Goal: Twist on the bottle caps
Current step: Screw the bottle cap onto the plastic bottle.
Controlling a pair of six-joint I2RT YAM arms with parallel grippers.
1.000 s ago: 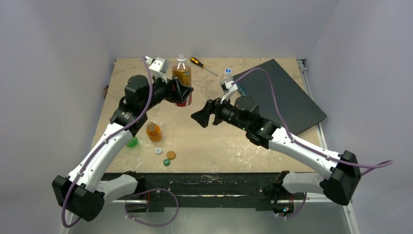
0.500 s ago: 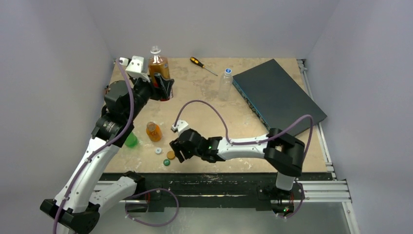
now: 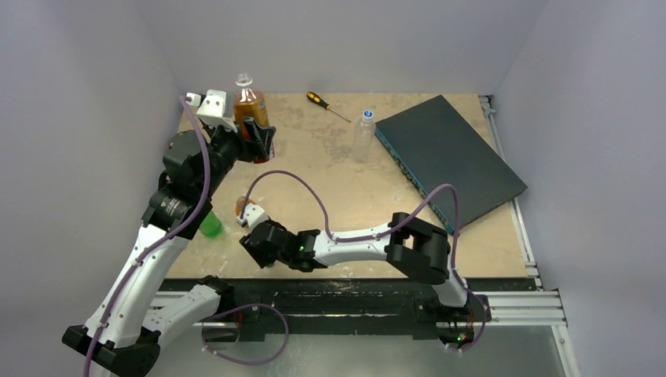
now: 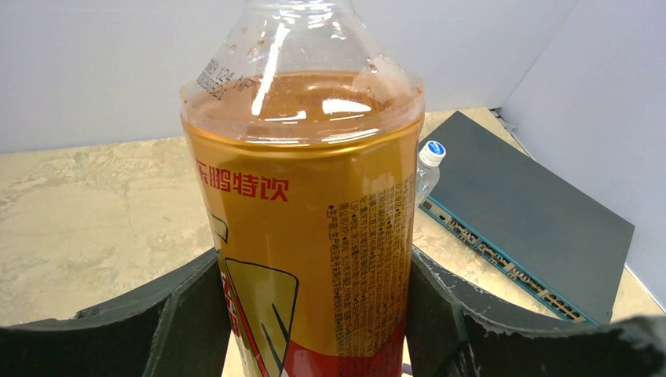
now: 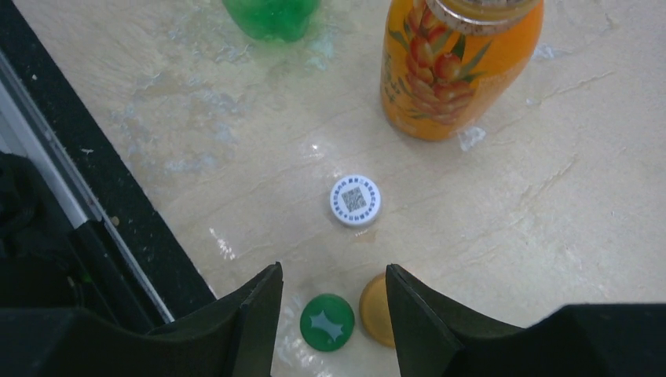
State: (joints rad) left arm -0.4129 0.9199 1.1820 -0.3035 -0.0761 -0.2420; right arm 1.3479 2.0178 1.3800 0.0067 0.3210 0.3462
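My left gripper (image 3: 257, 143) is shut on a large amber drink bottle (image 3: 249, 106) at the table's back left; its yellow-and-red label fills the left wrist view (image 4: 306, 220), with a finger (image 4: 184, 314) on each side. My right gripper (image 3: 256, 245) is open, low over the caps near the front edge. In the right wrist view the dark green cap (image 5: 327, 322) lies between its fingers (image 5: 259, 314), the orange cap (image 5: 374, 308) is half hidden by the right finger, and the white cap (image 5: 355, 200) lies just beyond. A small orange bottle (image 5: 455, 71) and a green bottle (image 5: 271, 16) stand beyond the caps.
A clear bottle with a blue cap on it (image 3: 364, 133) stands at the back middle. A black-and-orange screwdriver (image 3: 326, 104) lies behind it. A dark flat box (image 3: 451, 153) fills the back right. The table's black front rail (image 5: 94, 228) is close to my right gripper.
My left gripper carried the amber bottle a little to the left and up. My right arm swung from mid-table down to the front left, over the caps.
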